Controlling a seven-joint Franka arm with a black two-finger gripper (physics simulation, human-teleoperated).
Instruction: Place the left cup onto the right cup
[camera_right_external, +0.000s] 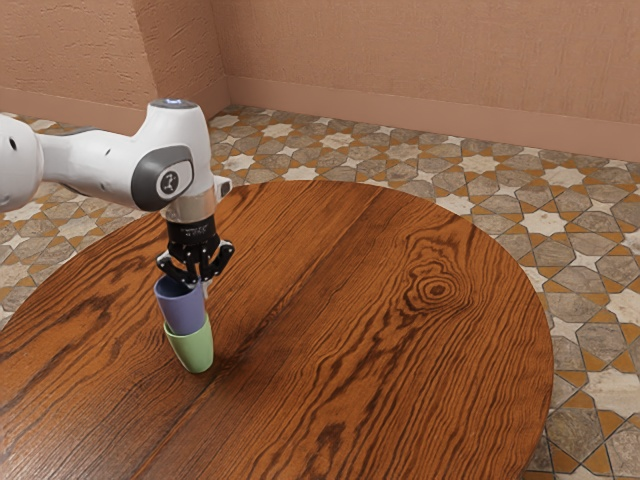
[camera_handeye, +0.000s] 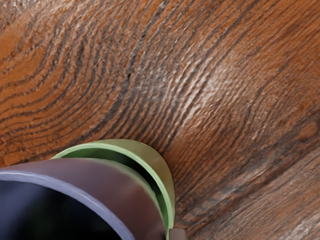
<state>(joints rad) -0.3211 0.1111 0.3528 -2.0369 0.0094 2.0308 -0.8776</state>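
Note:
A purple cup (camera_right_external: 180, 310) sits tilted inside a light green cup (camera_right_external: 192, 348) that stands on the round wooden table (camera_right_external: 400, 330), toward the exterior view's left. My gripper (camera_right_external: 197, 288) hangs straight down over the pair, shut on the purple cup, with its fingers at the rim on the side toward the exterior view's right. In the wrist view the purple cup's light rim (camera_handeye: 75, 185) lies just under my hand, and the green cup's rim (camera_handeye: 150, 160) curves around its outside.
The wooden tabletop (camera_handeye: 200, 75) stretches bare toward the exterior view's right. Its edge curves around at the far right, above a patterned tile floor (camera_right_external: 560, 200). Brown walls (camera_right_external: 400, 50) stand behind.

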